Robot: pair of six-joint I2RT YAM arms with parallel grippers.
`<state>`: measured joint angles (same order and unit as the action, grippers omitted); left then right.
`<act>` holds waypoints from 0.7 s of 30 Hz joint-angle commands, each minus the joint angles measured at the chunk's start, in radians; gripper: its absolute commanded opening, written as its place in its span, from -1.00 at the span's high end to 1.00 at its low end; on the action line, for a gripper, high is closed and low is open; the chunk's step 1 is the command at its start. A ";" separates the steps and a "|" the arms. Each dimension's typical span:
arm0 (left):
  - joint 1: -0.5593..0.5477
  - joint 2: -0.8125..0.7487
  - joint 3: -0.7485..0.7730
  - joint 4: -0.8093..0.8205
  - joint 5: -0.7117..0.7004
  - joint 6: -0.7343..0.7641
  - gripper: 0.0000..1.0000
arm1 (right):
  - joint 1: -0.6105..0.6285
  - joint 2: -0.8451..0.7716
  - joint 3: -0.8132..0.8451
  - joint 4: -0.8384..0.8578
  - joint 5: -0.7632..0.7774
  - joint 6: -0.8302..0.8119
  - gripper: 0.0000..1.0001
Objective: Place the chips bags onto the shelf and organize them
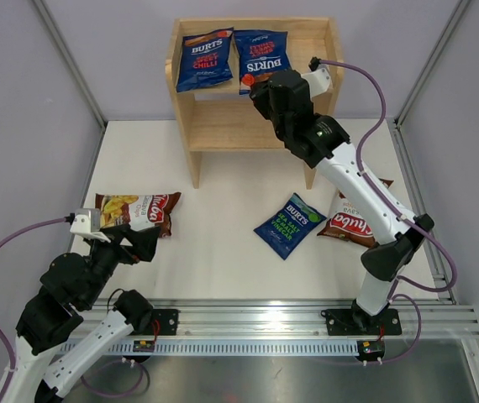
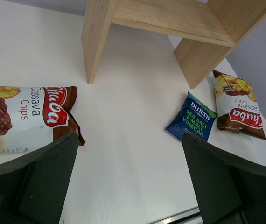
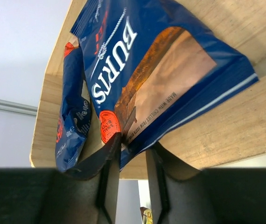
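The wooden shelf (image 1: 231,122) stands at the back of the table. Two red-lettered BURTS bags lean on its top tier: one on the left (image 1: 205,59) and one beside it (image 1: 262,52). My right gripper (image 1: 263,88) is nearly closed on the lower corner of the second bag (image 3: 156,65), which rests on the shelf board (image 3: 235,116); the first bag (image 3: 72,107) is just left of it. My left gripper (image 1: 139,238) is open and empty, high over the table beside a Chuba bag (image 1: 139,211). A green-lettered BURTS bag (image 1: 288,224) and a second Chuba bag (image 1: 353,222) lie flat at the right.
In the left wrist view the left gripper (image 2: 129,140) hangs over bare table, with the Chuba bag (image 2: 25,116) at left, the green-lettered BURTS bag (image 2: 191,116) and the other Chuba bag (image 2: 238,109) at right, and the shelf legs (image 2: 95,42) ahead. The shelf's lower tier holds nothing.
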<state>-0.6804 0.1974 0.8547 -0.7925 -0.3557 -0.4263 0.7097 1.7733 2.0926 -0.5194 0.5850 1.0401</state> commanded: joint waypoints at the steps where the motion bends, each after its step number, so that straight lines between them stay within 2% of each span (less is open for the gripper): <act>1: 0.001 -0.009 -0.009 0.030 -0.012 0.003 -0.93 | 0.016 0.061 0.059 0.024 -0.025 0.026 0.28; 4: 0.001 -0.012 -0.009 0.032 -0.011 0.003 -0.93 | 0.016 0.103 0.122 -0.014 -0.031 0.028 0.18; 7: 0.001 -0.015 -0.008 0.030 -0.011 0.003 -0.93 | 0.014 0.121 0.136 -0.019 -0.045 0.037 0.16; 13: 0.001 -0.016 -0.011 0.030 -0.009 0.003 -0.93 | 0.014 0.104 0.115 0.005 -0.059 0.044 -0.12; 18: 0.001 -0.021 -0.011 0.032 -0.009 0.004 -0.93 | 0.016 -0.004 -0.050 0.128 -0.067 0.054 -0.01; 21: 0.001 -0.018 -0.011 0.032 -0.008 0.003 -0.93 | 0.016 -0.034 -0.060 0.131 -0.065 0.041 0.03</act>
<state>-0.6807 0.1856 0.8478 -0.7925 -0.3557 -0.4263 0.7181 1.8046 2.0521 -0.4114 0.5198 1.0889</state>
